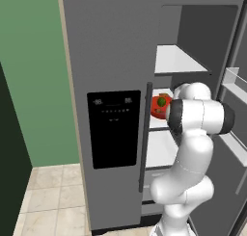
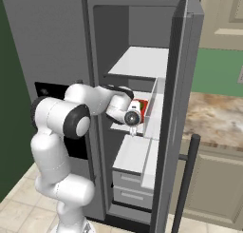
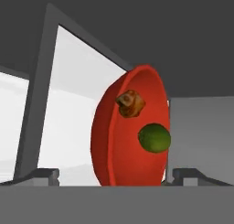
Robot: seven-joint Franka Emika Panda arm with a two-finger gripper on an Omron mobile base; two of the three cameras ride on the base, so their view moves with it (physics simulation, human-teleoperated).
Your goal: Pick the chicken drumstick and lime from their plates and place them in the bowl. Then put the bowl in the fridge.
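You have small white markings on the black dispenser panel (image 1: 114, 129) at the left, too blurred to read. Right of it, inside the open fridge (image 1: 111, 52), the red bowl (image 3: 130, 131) sits on a white shelf (image 1: 161, 124) with the drumstick (image 3: 130, 104) and lime (image 3: 154, 137) in it. Your gripper (image 3: 116, 176) stands wide open, holding nothing, its fingertips (image 3: 43, 174) either side of the bowl.

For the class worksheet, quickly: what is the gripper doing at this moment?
Gripper: open, holding nothing; the red bowl sits between its spread fingertips.
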